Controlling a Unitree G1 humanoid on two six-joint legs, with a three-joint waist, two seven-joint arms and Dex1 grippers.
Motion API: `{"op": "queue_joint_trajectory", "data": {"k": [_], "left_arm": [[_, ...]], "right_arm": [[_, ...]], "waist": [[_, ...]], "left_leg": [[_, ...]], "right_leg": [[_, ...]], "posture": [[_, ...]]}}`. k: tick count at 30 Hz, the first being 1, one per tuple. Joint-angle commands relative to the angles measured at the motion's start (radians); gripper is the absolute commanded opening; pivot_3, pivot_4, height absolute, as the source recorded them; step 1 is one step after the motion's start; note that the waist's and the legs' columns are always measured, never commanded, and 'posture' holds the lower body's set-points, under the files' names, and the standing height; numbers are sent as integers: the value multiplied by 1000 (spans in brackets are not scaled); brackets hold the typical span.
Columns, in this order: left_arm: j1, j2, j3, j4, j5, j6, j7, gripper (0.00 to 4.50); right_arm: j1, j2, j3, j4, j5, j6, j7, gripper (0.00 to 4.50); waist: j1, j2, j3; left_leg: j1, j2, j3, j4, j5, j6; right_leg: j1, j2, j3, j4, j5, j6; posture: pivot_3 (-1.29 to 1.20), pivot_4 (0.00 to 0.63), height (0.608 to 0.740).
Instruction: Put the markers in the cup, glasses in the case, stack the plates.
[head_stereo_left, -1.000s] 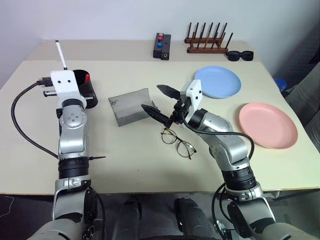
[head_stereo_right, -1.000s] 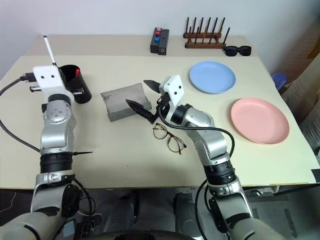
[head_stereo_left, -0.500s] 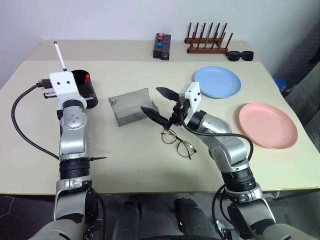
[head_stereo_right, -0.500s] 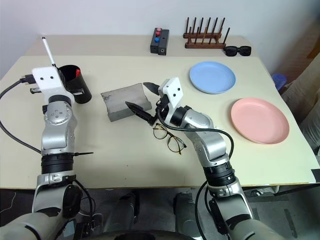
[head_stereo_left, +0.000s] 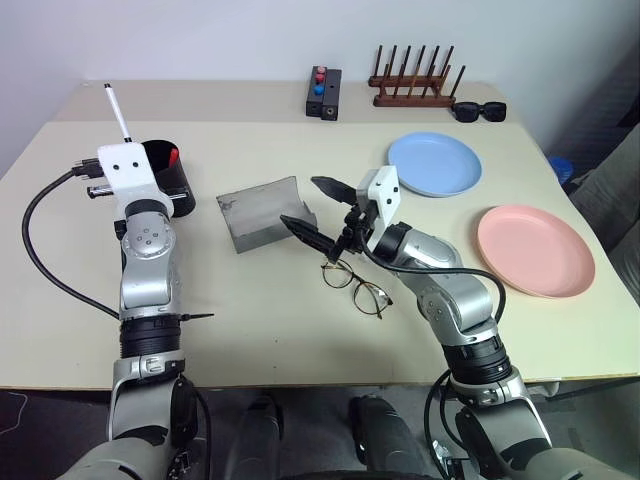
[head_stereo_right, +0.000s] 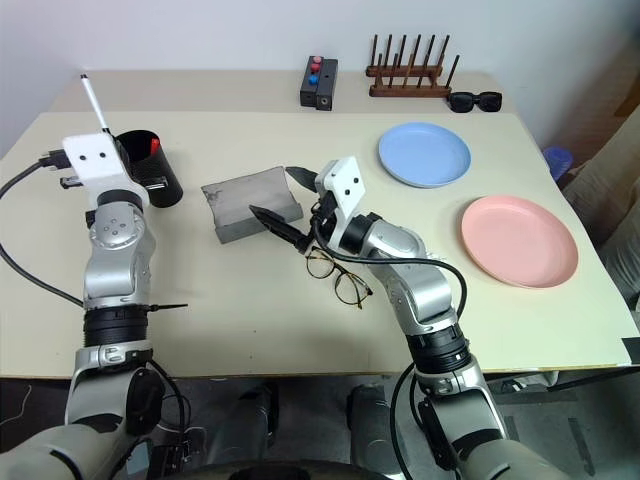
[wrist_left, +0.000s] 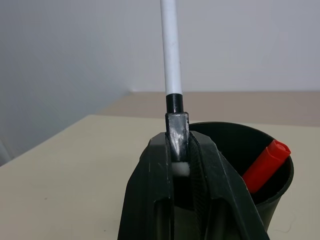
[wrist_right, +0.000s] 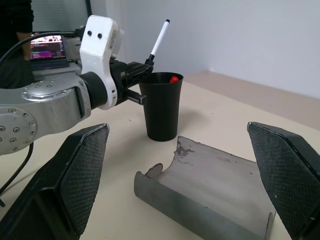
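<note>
Little has shifted since a second ago. Left gripper (wrist_left: 181, 165) stays clamped on the white marker (wrist_left: 171, 50) just left of the cup (wrist_left: 250, 172). Right gripper (head_stereo_left: 318, 207) hangs wide above the case (head_stereo_left: 262, 211), glasses (head_stereo_left: 356, 284) just below: light, fragile wire, probably best pinched at the bridge.

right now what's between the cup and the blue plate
The open grey case lies between the cup and the blue plate, with the open right tool over its near end, seen from the head views.

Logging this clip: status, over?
Left gripper shut on white marker by the cup. Right gripper open over the case. Glasses still out. Nothing blocking.
</note>
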Motion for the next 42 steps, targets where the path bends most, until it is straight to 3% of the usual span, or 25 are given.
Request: {"op": "queue_joint_trajectory", "data": {"k": [1,6,8,42], "left_arm": [[-6,7,11,1,0,3,11,1388],[-12,14,7,6,2,1,16,3896],[-14,16,5,8,3,1,18,4474],[-129,66,58,74,-35,-38,73,4474]], "right_arm": [[-6,2,0,-43,6,-13,4,4500],[-4,0,3,-44,4,-13,6,4500],[-5,-1,3,-43,4,-13,7,4500],[-10,2,-1,-25,0,-31,13,4500]], "waist": [[0,0,0],[1,0,0],[0,0,0],[0,0,0]], "left_leg": [[0,0,0,0,0,0],[0,0,0,0,0,0],[0,0,0,0,0,0],[0,0,0,0,0,0]], "right_leg": [[0,0,0,0,0,0],[0,0,0,0,0,0],[0,0,0,0,0,0],[0,0,0,0,0,0]], "posture": [[0,150,740],[0,150,740],[0,150,740],[0,150,740]]}}
